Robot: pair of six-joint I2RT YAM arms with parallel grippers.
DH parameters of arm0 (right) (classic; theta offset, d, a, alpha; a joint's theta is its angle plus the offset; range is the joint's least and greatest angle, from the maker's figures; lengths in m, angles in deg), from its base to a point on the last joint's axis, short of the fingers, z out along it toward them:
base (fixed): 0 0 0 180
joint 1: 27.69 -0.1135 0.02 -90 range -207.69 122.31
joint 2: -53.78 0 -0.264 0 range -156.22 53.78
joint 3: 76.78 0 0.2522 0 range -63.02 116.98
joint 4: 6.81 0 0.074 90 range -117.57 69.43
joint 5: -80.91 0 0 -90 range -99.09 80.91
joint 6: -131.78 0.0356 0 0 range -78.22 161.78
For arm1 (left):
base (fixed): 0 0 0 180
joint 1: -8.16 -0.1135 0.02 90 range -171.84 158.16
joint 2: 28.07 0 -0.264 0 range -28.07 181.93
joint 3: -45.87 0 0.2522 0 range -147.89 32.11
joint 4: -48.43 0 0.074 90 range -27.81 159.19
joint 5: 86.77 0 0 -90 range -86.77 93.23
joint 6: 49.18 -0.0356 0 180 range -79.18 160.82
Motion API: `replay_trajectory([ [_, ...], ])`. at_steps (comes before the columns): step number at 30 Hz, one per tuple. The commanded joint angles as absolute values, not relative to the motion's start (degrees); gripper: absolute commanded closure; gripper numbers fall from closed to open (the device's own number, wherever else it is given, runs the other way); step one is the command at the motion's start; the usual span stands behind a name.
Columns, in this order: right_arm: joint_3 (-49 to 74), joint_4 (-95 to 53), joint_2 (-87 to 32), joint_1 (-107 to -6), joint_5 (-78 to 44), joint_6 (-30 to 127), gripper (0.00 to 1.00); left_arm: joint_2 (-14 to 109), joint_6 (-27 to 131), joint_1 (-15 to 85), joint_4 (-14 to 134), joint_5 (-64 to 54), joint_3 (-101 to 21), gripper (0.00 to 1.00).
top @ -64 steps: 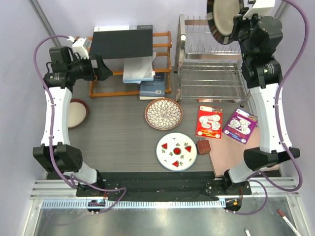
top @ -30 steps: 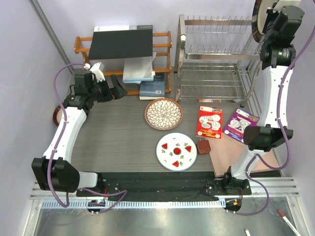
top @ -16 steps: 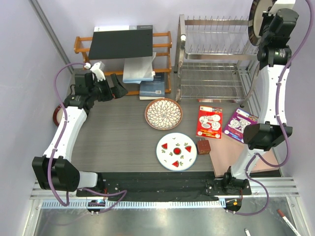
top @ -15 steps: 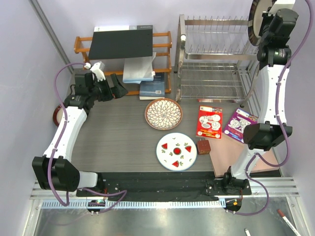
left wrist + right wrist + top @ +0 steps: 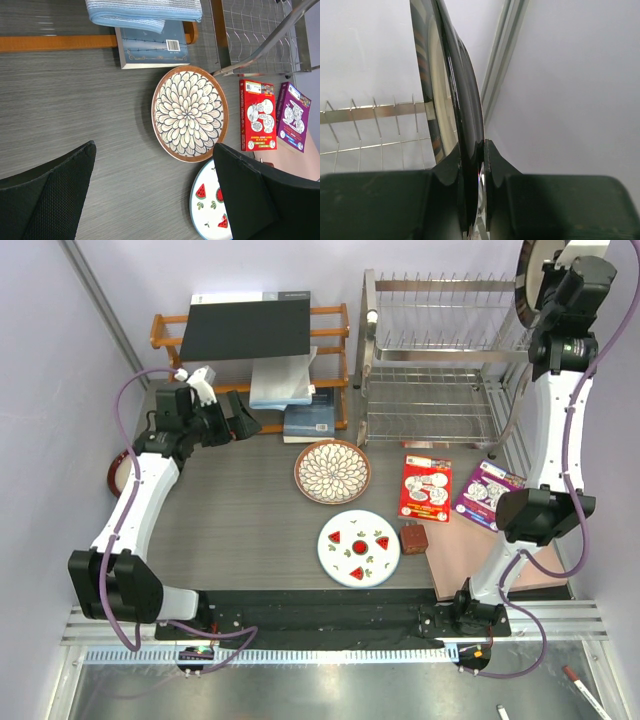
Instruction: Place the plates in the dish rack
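My right gripper (image 5: 548, 285) is shut on the rim of the dark brown plate with beige centre (image 5: 527, 278) and holds it on edge, high over the right end of the silver dish rack (image 5: 432, 360); the right wrist view shows the plate (image 5: 452, 100) edge-on above the rack's slot wires (image 5: 375, 112). My left gripper (image 5: 240, 420) is open and empty above the table's left rear. The petal-pattern plate (image 5: 332, 471) and the watermelon plate (image 5: 359, 548) lie flat mid-table, also in the left wrist view (image 5: 190, 114) (image 5: 207, 205). The maroon-rimmed plate (image 5: 116, 474) lies at the left edge, mostly hidden by the arm.
An orange wooden shelf (image 5: 330, 335) with a dark board, blue cloth and book stands left of the rack. A red card (image 5: 425, 487), a purple card (image 5: 487, 494), a small brown cube (image 5: 414, 539) and a pink mat (image 5: 465, 555) lie front right.
The right arm has swung the dark plate from over the rack's middle to its right end and turned it edge-on. The left arm dropped lower and moved right; since half a second ago, little changed.
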State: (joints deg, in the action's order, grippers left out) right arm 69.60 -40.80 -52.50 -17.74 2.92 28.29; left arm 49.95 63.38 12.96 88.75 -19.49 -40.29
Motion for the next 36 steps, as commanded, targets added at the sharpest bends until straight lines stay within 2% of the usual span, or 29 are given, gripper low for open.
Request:
replay_trajectory([
  [1, 73.4, -26.1, -49.2, -17.2, 3.7, 26.7, 0.99, 50.0, 64.5, 12.9, 86.0, -21.1, -40.5, 0.01],
  [23, 62.1, -30.6, -46.1, -17.3, 1.0, 31.0, 0.99, 50.2, 64.5, 12.9, 85.3, -20.4, -38.8, 0.01],
  [24, 61.8, -30.9, -46.0, -17.3, 1.1, 31.1, 0.98, 50.2, 64.5, 13.0, 85.3, -20.2, -38.7, 0.01],
  [26, 61.3, -31.8, -46.1, -17.2, 1.9, 31.6, 0.88, 50.1, 64.5, 12.9, 85.3, -18.8, -38.4, 0.0],
  [27, 60.7, -31.9, -46.0, -17.2, 2.4, 31.8, 0.78, 50.1, 64.6, 12.9, 85.3, -18.0, -38.1, 0.01],
  [30, 60.4, -31.9, -45.6, -17.3, 3.1, 31.9, 0.57, 49.8, 65.2, 12.8, 85.7, -15.4, -37.5, 0.01],
  [36, 61.3, -31.1, -44.2, -17.2, 2.7, 31.2, 0.48, 49.4, 68.1, 12.4, 85.7, -14.4, -35.2, 0.01],
])
